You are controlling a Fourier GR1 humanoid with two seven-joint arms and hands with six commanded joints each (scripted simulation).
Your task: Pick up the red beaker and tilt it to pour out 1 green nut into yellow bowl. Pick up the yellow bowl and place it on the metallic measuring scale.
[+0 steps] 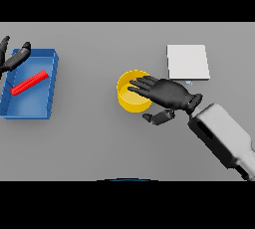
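Your right hand (167,93) is way closer, fingers straight over the yellow bowl (132,91) gripping nothing, scale (187,62) just beyond it.

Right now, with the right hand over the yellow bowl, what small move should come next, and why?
Probably close the right hand on the yellow bowl: its straight fingers lie across the rim, thumb below beside the wall, nothing gripped yet. The scale sits just behind, so a lift there could follow.

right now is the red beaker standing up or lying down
Lying down. The red beaker rests on its side, slanted across the floor of the blue tray, with the left hand at the tray's far left corner.
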